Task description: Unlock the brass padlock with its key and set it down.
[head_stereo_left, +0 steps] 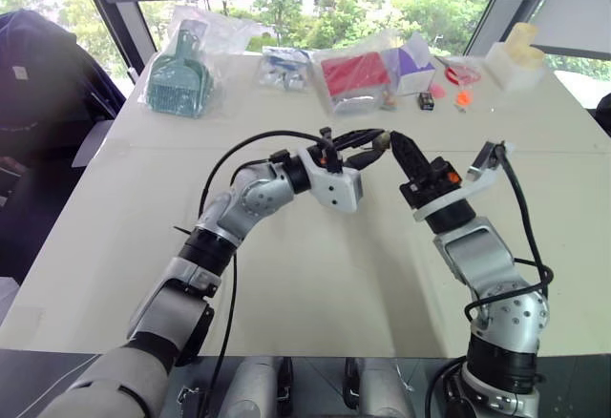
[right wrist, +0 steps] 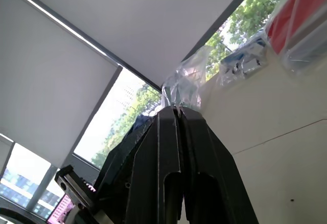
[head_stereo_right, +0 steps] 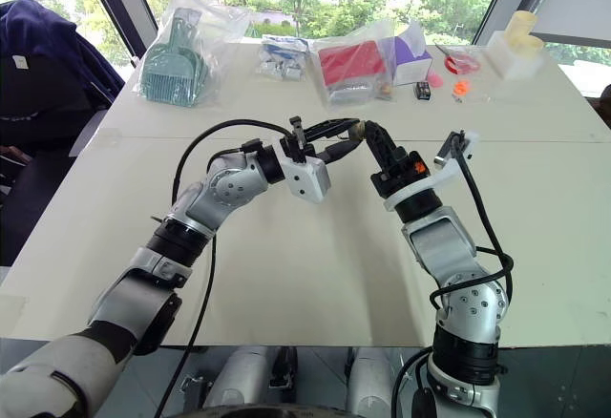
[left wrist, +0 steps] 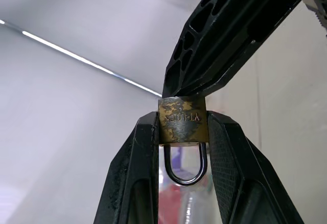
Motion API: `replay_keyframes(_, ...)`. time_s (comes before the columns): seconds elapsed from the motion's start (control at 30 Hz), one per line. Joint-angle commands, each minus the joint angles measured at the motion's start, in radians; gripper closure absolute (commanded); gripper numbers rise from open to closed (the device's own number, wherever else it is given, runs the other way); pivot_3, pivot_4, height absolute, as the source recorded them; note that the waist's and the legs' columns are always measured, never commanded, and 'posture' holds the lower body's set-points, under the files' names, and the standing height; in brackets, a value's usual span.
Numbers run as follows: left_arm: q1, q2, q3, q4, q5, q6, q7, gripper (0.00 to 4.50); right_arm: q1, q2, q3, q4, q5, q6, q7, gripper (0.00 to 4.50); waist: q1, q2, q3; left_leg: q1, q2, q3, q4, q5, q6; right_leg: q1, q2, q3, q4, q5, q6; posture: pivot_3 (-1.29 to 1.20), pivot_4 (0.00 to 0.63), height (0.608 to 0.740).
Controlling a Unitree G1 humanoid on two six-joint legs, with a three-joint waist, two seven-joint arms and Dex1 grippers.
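Brass shows between the fingers of my left end effector [left wrist: 181,132]: they pinch the brass padlock [left wrist: 182,123] by its two sides, held up in the air above the white surface [head_stereo_left: 315,284]. Its silvery shackle [left wrist: 185,165] loops back toward my left wrist, so the lock's long axis runs along those fingers and its bottom face looks outward. My right end effector [head_stereo_left: 396,143] meets that face tip-first, its fingers pressed together; I cannot make out the key between them. Both arms meet over the middle of the surface. Bare room lies below for setting down, well apart from the bagged items [head_stereo_left: 355,78] along the far edge.
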Motion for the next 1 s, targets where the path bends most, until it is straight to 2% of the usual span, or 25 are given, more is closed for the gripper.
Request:
replay_keyframes(0.03,-0.049,-0.013,0.002,-0.063,0.044,-0.102,0.143,3.73,-0.004,0.001,-0.014,0.033,-0.007,-0.018,-0.064,4.44,0.0,0.0,0.0,0.0,0.0,0.0,0.0,0.0,0.0,0.0,0.0,0.0,0.0,0.0,0.0,0.0,0.15,0.735)
replay_keyframes(0.13,-0.07,-0.008,0.006,-0.048,0.113,-0.086,0.237,3.73,-0.022,0.005,-0.025,0.043,0.028,-0.029,-0.098,4.44,0.0,0.0,0.0,0.0,0.0,0.0,0.0,0.0,0.0,0.0,0.0,0.0,0.0,0.0,0.0,0.0,0.15,0.735)
replay_keyframes(0.2,-0.083,-0.011,-0.007,-0.01,0.086,-0.08,0.219,3.73,-0.026,-0.009,-0.024,0.038,0.032,-0.028,-0.099,4.44,0.001,0.0,0.0,0.0,0.0,0.0,0.0,0.0,0.0,0.0,0.0,0.0,0.0,0.0,0.0,0.0,0.15,0.735)
replay_keyframes(0.3,-0.085,-0.026,-0.055,0.082,-0.145,-0.023,-0.07,3.73,-0.009,-0.099,-0.005,-0.005,-0.028,-0.004,0.008,4.44,0.002,0.0,0.0,0.0,0.0,0.001,0.0,0.0,0.0,0.0,0.0,0.0,0.0,0.0,0.0,0.0,0.15,0.735)
replay_keyframes(0.43,-0.098,-0.003,-0.078,0.105,-0.294,0.048,-0.316,3.73,0.001,-0.216,-0.003,-0.023,-0.083,0.02,0.112,4.44,-0.006,0.001,0.001,0.0,0.0,0.002,0.0,0.0,0.001,-0.001,0.0,0.0,-0.001,0.0,0.0,0.0,0.15,0.735)
replay_keyframes(0.47,-0.101,0.003,-0.081,0.104,-0.315,0.055,-0.354,3.73,0.002,-0.235,-0.005,-0.024,-0.086,0.024,0.13,3.92,-0.009,0.002,0.001,-0.001,0.0,0.002,0.0,0.0,0.001,-0.001,0.0,0.0,0.0,0.0,-0.001,0.0,0.15,0.735)
replay_keyframes(0.5,-0.105,0.004,-0.077,0.107,-0.333,0.058,-0.375,3.73,0.0,-0.26,-0.015,-0.025,-0.07,0.032,0.151,3.66,-0.012,0.002,0.001,0.0,0.0,0.002,0.0,0.0,0.001,-0.001,0.0,0.0,0.0,-0.001,-0.001,0.0,0.15,0.735)
replay_keyframes(0.7,-0.108,0.004,-0.054,0.112,-0.377,0.069,-0.424,3.73,0.018,-0.401,-0.043,-0.02,-0.038,0.099,0.256,0.67,-0.024,0.002,0.001,0.0,0.001,0.001,0.0,0.0,0.001,-0.001,0.0,0.0,0.0,0.0,0.0,0.0,0.15,0.735)
replay_keyframes(0.8,-0.1,0.002,-0.046,0.093,-0.383,0.068,-0.414,3.73,0.041,-0.439,-0.041,-0.025,-0.031,0.128,0.296,0.67,-0.023,0.001,0.001,0.0,0.001,0.001,0.0,0.0,0.001,0.0,0.0,0.0,0.0,0.0,0.0,0.0,0.15,0.735)
replay_keyframes(1.0,-0.077,-0.015,-0.042,0.04,-0.393,0.071,-0.398,3.73,0.054,-0.431,-0.043,-0.016,-0.018,0.136,0.313,0.67,-0.022,0.001,0.001,0.0,0.001,0.001,0.0,0.0,0.001,0.0,-0.001,0.0,0.0,0.0,0.0,0.0,0.15,0.735)
